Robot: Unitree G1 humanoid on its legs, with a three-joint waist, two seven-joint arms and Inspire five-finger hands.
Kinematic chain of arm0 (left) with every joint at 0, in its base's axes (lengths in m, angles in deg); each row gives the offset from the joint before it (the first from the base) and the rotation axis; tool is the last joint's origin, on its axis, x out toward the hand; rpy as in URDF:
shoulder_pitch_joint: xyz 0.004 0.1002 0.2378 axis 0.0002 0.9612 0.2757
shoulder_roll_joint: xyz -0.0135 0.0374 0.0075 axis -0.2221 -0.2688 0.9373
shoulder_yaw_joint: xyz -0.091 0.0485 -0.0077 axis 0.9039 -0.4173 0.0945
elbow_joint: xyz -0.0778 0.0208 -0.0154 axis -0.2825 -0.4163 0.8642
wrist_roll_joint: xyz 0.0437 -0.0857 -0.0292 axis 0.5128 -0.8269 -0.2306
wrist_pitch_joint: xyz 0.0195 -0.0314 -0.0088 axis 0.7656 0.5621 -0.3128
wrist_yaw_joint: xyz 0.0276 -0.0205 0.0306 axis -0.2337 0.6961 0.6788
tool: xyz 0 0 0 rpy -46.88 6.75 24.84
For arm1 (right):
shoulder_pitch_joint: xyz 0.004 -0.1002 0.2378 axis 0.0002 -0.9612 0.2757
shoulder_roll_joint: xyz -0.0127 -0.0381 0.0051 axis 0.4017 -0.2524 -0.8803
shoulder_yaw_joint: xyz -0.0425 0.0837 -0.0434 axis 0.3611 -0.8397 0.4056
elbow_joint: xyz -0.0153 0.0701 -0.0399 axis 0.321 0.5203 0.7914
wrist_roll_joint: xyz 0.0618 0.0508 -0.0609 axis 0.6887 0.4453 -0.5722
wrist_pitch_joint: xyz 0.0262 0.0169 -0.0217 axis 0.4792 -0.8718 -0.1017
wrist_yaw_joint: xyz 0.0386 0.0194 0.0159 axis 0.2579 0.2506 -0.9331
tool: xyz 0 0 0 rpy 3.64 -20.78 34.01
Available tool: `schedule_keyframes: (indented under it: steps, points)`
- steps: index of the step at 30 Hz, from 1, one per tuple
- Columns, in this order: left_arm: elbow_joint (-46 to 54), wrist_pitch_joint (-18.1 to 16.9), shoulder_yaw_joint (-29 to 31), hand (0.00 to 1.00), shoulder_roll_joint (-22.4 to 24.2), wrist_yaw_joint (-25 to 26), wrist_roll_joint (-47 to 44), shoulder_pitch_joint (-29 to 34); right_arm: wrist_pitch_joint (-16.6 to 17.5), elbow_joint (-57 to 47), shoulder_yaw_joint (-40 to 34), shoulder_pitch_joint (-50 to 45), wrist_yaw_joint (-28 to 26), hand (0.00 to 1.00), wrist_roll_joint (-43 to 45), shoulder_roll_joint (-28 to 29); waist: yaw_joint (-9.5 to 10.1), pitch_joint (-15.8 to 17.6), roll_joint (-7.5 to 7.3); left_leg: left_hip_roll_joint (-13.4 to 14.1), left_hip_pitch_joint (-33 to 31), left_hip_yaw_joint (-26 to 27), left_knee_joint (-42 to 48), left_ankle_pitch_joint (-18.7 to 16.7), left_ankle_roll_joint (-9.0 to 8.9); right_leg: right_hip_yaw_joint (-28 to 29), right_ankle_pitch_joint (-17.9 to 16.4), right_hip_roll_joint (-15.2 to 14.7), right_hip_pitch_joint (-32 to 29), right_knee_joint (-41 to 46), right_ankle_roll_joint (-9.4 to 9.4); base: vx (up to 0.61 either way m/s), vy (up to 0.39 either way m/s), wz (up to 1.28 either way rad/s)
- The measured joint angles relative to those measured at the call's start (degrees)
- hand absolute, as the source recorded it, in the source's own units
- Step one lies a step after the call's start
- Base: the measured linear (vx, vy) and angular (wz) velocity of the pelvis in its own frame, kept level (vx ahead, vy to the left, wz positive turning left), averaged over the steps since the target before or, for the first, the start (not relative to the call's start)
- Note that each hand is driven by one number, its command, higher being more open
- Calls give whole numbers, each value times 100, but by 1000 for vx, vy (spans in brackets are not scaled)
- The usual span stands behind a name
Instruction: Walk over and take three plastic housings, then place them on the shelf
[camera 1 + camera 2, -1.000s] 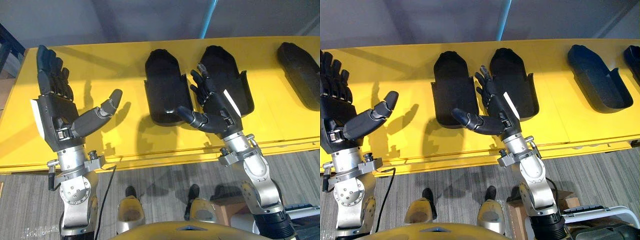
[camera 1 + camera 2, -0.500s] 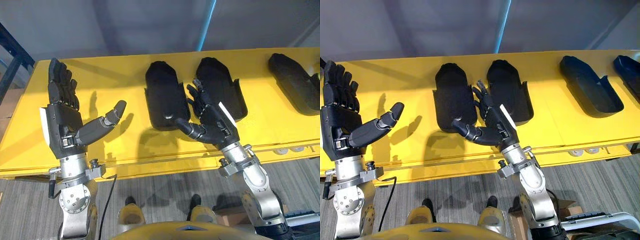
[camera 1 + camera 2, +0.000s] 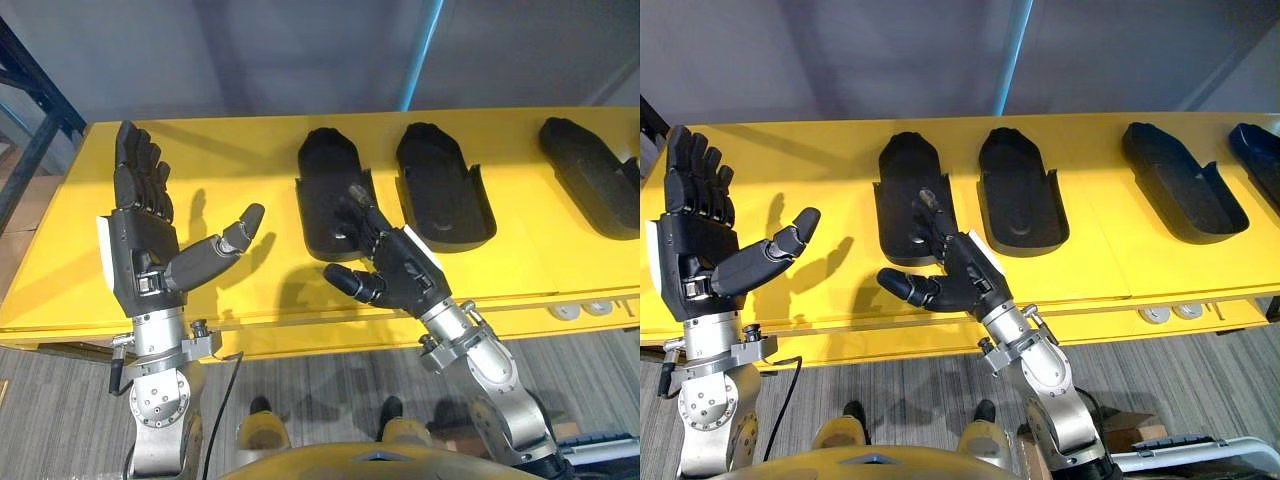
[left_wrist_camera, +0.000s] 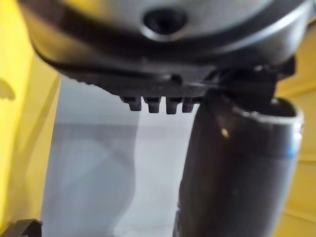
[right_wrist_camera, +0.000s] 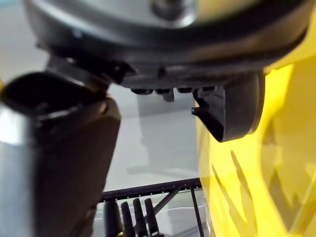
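Left eye view | our right robot hand (image 3: 400,275), spread, empty, hovers at near end of leftmost housing (image 3: 325,165), likely to grip it | left robot hand (image 3: 135,245) spread, idle.

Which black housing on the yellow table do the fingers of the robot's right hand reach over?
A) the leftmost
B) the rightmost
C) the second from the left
A: the right hand holds its straight fingers over the leftmost housing; the next housing lies apart.
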Motion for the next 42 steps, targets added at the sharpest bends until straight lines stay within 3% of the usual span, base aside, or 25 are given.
schedule_keyframes:
  steps: [7, 11, 14, 20, 42]
  points:
    - [0, 2, -21, 100, 0, 22, -1, 1, 26, 14, 145, 41, 52, 100, -2, -9, 4, -6, -2, -7, -5, -30, -17, 44, 5, -18, 0, -2, 8, 0, 0, -3, 0, 1]
    - [0, 11, -29, 100, 0, 19, 0, 3, 442, 12, 191, 48, 535, 100, -57, 13, 4, -27, -21, -19, 29, -36, -105, 104, 3, -28, 2, -1, 8, 0, -1, 0, 0, 0]
    - [0, 110, -43, 100, 0, 21, 0, 16, 678, -23, 10, 53, 975, 100, -794, 172, 0, -90, -49, -19, 65, -5, -125, 107, 1, 3, 1, 1, 11, 0, -2, -3, 0, -4]
    - [-1, 119, -173, 100, 0, 56, -1, 166, 684, -100, -229, 50, 1408, 100, -1793, 210, -24, -102, -70, -17, 78, 61, -123, 103, -1, 85, 1, 3, -28, -1, -2, -11, 3, -6]
    - [0, 118, -220, 100, -18, 270, 2, 160, 179, 191, -240, 47, 1441, 100, -1805, 135, -15, 12, -103, -13, -15, 48, -68, 83, 1, 88, 0, 2, -87, 0, -3, 0, 0, 0]
